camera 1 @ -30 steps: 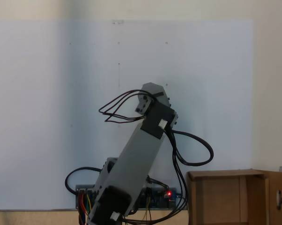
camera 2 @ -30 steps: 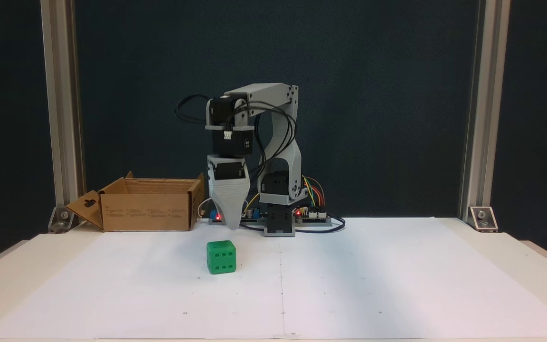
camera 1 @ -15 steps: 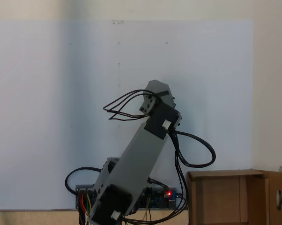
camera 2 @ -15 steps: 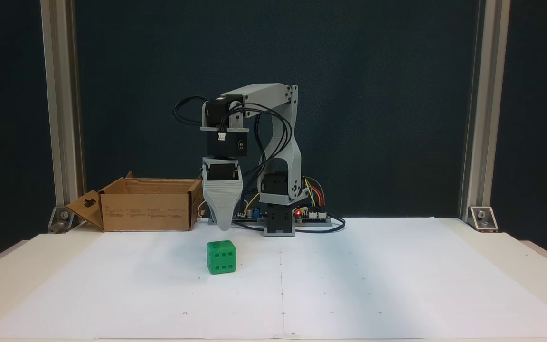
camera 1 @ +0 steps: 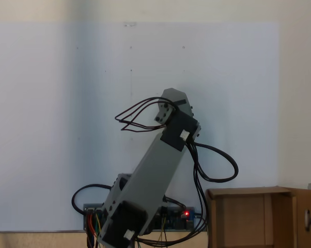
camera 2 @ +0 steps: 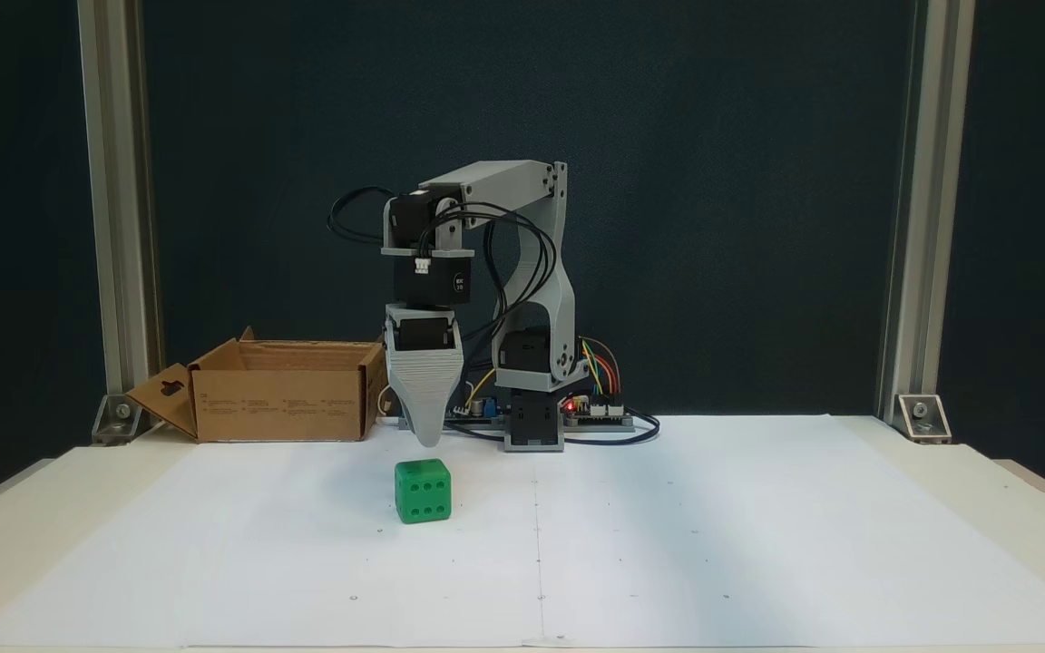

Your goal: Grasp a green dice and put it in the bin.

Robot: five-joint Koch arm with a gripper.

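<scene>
Hanging point-down just above the small bright green dice (camera 2: 423, 491) on the white worktop (camera 2: 713, 544), the grey tapered end effector (camera 2: 428, 442) seems lined up for a grasp; whether it is spread cannot be told. The brown cardboard bin (camera 2: 282, 390) waits nearby.

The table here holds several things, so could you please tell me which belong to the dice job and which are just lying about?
Part of the job:
- green dice, on the white paper
- cardboard box, the bin, open at the top
- gripper, pointing down just above the dice

Just there:
- white paper sheet
- circuit boards and wires by the arm's base
- metal frame posts
</scene>
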